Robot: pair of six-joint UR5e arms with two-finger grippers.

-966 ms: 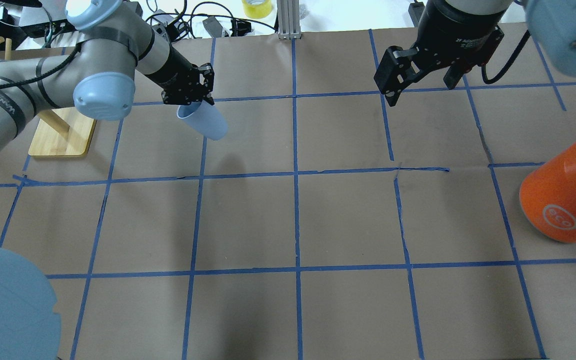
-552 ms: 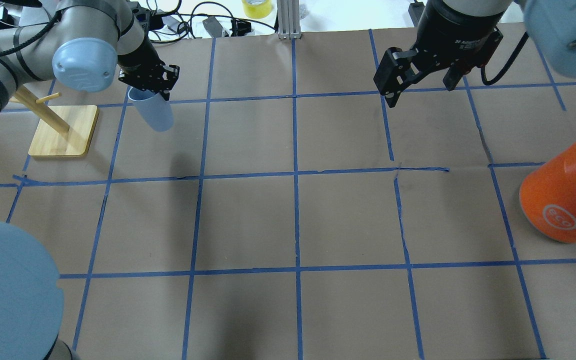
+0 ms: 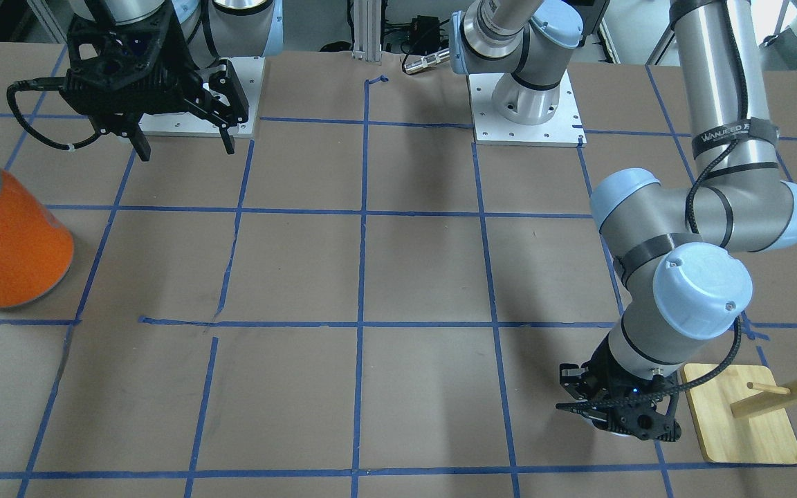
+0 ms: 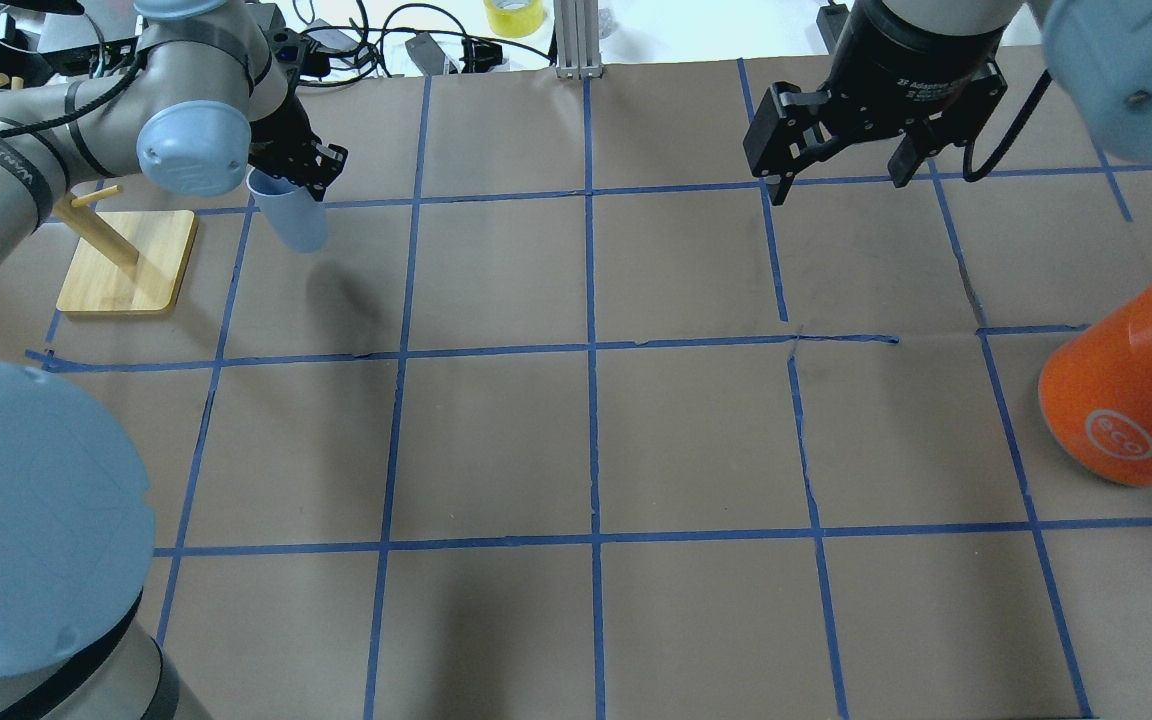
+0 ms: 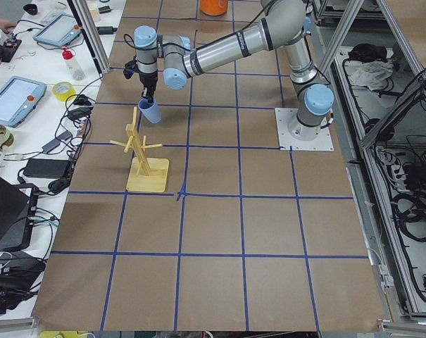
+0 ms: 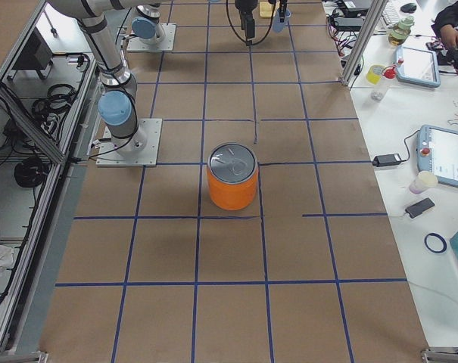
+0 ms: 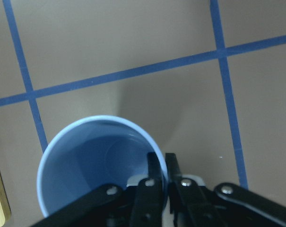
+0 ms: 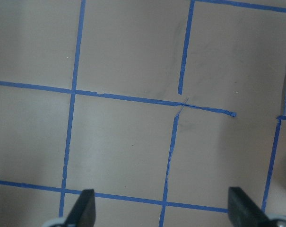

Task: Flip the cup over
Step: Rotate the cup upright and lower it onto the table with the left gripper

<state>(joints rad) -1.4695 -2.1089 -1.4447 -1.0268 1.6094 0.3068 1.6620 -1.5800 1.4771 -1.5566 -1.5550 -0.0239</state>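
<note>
The pale blue cup [image 4: 298, 218] hangs from my left gripper [image 4: 283, 182], mouth up and nearly upright, above the brown table at the far left. In the left wrist view the fingers [image 7: 154, 172] pinch the cup's rim [image 7: 86, 142], one inside and one outside. In the front-facing view the left gripper [image 3: 618, 415] hides almost all of the cup. From the left side the cup [image 5: 150, 111] hangs beside the wooden stand. My right gripper [image 4: 841, 185] is open and empty at the far right; it also shows in the right wrist view [image 8: 162, 210].
A wooden peg stand [image 4: 126, 262] stands just left of the cup. A large orange can [image 4: 1126, 400] with a silver top stands at the right edge. Cables and a yellow tape roll [image 4: 514, 14] lie beyond the table's far edge.
My left arm has swung the cup leftward, towards the wooden stand, and turned it from tilted to nearly upright. The right gripper has turned slightly.
</note>
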